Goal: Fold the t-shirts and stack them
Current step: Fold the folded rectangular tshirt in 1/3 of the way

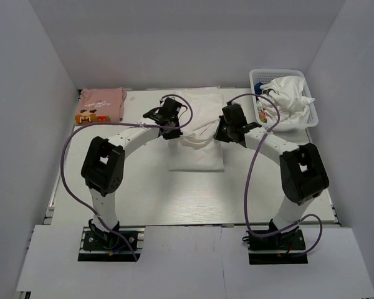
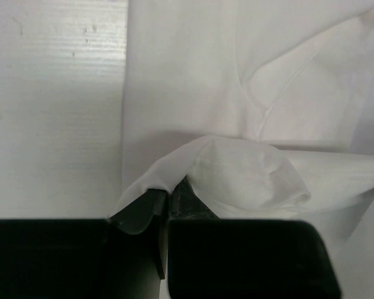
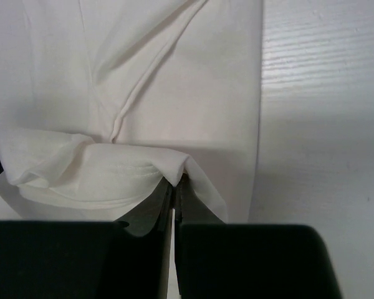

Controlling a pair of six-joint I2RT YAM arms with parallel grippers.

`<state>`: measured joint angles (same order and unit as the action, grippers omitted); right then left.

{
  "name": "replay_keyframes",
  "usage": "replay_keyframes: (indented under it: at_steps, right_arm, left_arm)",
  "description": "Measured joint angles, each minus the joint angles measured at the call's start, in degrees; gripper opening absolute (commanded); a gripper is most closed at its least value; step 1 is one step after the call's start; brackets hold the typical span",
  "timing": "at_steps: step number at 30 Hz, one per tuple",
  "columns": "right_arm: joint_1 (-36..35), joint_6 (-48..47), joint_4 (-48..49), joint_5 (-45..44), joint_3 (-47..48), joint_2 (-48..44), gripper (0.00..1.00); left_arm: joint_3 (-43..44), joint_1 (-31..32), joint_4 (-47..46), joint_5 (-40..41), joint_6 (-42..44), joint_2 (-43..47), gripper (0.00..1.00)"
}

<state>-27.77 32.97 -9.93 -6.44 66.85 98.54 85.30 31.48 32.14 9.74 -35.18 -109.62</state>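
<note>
A white t-shirt (image 1: 197, 128) lies face down in the middle of the table, its print hidden. My left gripper (image 1: 172, 132) is shut on the shirt's left edge; in the left wrist view the cloth (image 2: 237, 174) bunches over the closed gripper (image 2: 167, 194). My right gripper (image 1: 222, 135) is shut on the shirt's right edge; in the right wrist view a fold of cloth (image 3: 100, 168) hangs from the closed gripper (image 3: 176, 185). Both hold the near part lifted over the far part. A folded pink t-shirt (image 1: 101, 104) with an orange-brown print lies at the far left.
A white mesh basket (image 1: 299, 121) at the far right holds more crumpled white cloth (image 1: 289, 96). Grey walls enclose the table on three sides. Purple cables loop from both arms.
</note>
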Motion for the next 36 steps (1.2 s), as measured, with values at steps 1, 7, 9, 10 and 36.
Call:
replay_keyframes:
  at_steps: [1, 7, 9, 10, 36]
  right_arm:
    - [0.5, -0.2, 0.8, 0.7, 0.8, 1.5, 0.00]
    - [2.7, -0.3, 3.1, 2.1, 4.9, 9.3, 0.00]
    - [3.2, -0.1, 4.2, 2.1, 5.0, 10.6, 0.00]
    - [3.5, 0.0, 4.5, 2.1, 5.0, 11.0, 0.00]
    - [5.0, 1.0, 10.8, 3.4, 0.0, 0.7, 0.00]
  left_arm:
    - [0.6, -0.4, -0.6, -0.1, 0.4, -0.8, 0.10]
    - [3.0, -2.1, -3.8, -2.1, 3.3, -5.6, 0.10]
    - [2.8, -2.4, -6.3, -3.4, 4.7, -6.7, 0.11]
    - [2.5, -2.6, -7.7, -4.1, 5.3, -7.0, 0.11]
    - [-5.4, -3.1, -21.2, -10.6, 9.3, 1.3, 0.13]
